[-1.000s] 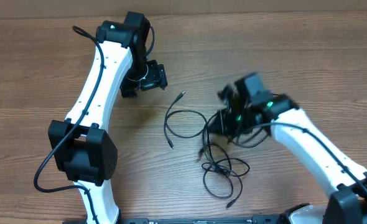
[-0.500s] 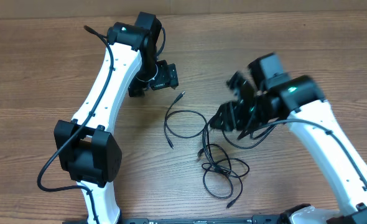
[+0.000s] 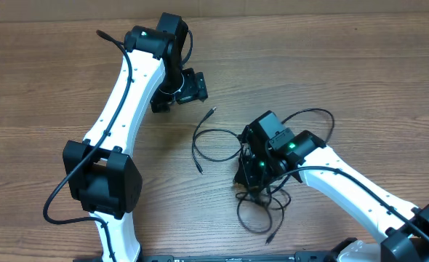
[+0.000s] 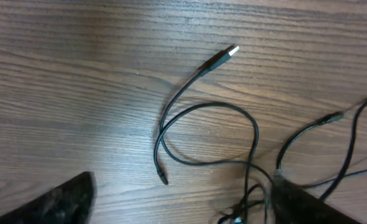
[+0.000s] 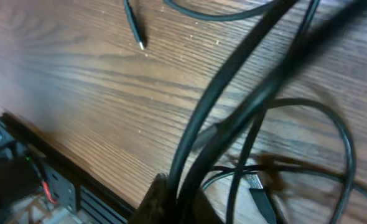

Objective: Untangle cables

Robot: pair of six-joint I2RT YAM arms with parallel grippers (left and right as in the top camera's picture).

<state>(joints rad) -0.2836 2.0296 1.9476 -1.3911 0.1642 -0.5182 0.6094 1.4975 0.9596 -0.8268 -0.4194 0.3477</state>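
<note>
Several thin black cables (image 3: 262, 196) lie tangled on the wooden table. One loose loop (image 3: 216, 140) stretches left, its silvery-tipped plug (image 3: 211, 111) pointing up-right. My right gripper (image 3: 249, 173) is low over the tangle and shut on cables; a loop (image 3: 318, 116) arcs from it to the upper right. In the right wrist view the gripped cables (image 5: 233, 93) run up from between the fingers (image 5: 196, 205). My left gripper (image 3: 189, 87) is open, above and left of the loose loop. The left wrist view shows that loop (image 4: 208, 134), its plug (image 4: 232, 50), and the spread fingers (image 4: 183, 211).
The thick black wire (image 3: 58, 193) fixed to the left arm hangs beside its base. The table's front edge with a black rail (image 5: 59, 180) is close below the right gripper. Bare wood (image 3: 40, 109) lies to the left of the arm.
The right arm swung down and left onto the tangle, and a cable loop now arcs to its upper right. The left arm shifted slightly right, then held still.
</note>
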